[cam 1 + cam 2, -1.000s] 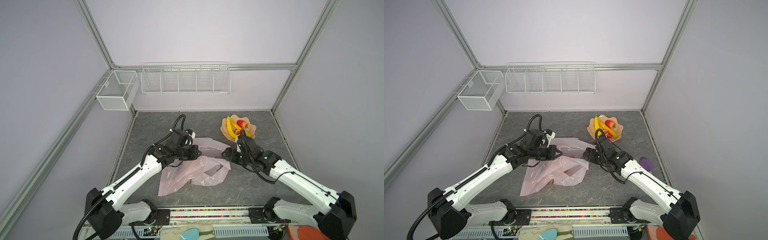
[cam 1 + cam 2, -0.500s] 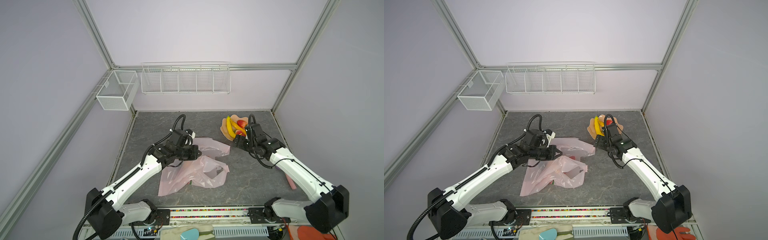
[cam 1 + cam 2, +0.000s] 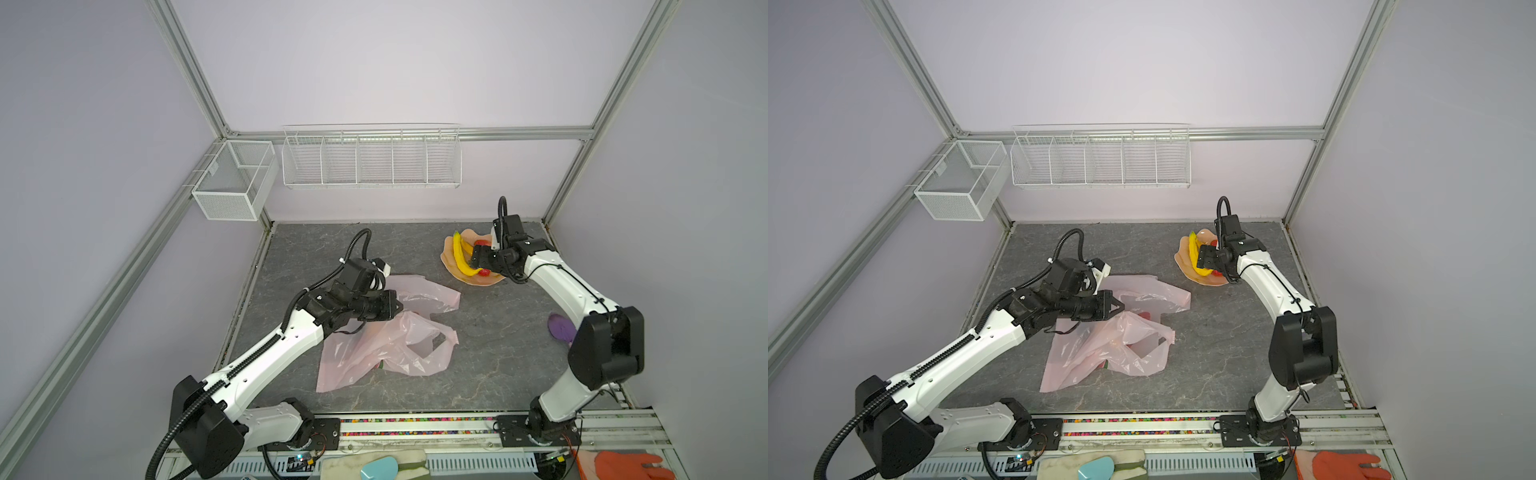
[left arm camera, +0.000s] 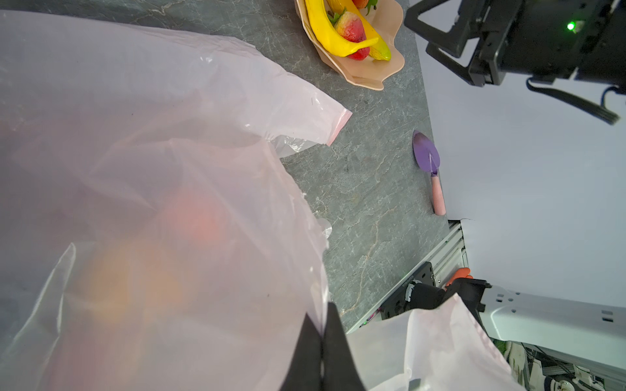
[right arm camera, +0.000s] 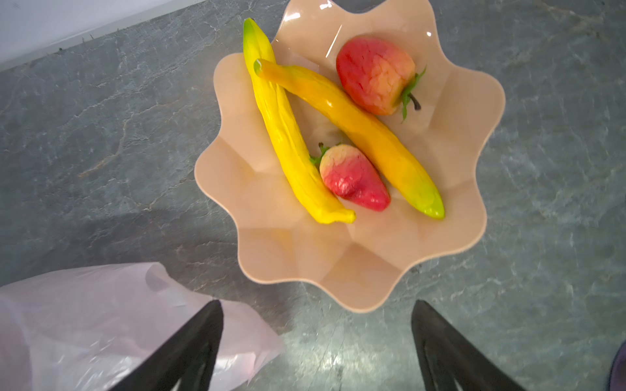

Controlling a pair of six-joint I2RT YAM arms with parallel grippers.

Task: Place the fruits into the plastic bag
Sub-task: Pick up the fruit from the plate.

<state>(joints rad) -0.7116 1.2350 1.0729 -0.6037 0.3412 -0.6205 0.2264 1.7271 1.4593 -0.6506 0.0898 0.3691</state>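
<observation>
Grey stone-pattern worktop (image 3: 478, 374), seen from the rail side.

The left arm reached to mid-worktop. The left fingers (image 4: 338, 359) were pressed together, clamped on a fold of the plastic bag (image 3: 365, 357).

The right arm was bent over the far right corner. The right fingers (image 5: 200, 338) stood wide apart and empty, above the near rim of the bowl (image 5: 355, 270) and touching nothing.

The bag was pale pink and crumpled. It lay at the middle of the worktop, partly lifted at the clamped fold. Red and orange blurs showed through the film in the left wrist view; I could not tell which fruits they were.

The peach scalloped bowl sat apart from the bag, and four fruits were in it:
- The pale yellow banana (image 5: 288, 135) and the orange-yellow banana (image 5: 355, 128) touched at one end and splayed apart at the other.
- The pointed strawberry (image 5: 352, 179) lay between them, against the pale one.
- The rounder strawberry (image 5: 372, 74) lay beside the orange-yellow banana.

A purple trowel (image 4: 428, 159) with a pink handle lay near the right edge, well apart from the bowl.
</observation>
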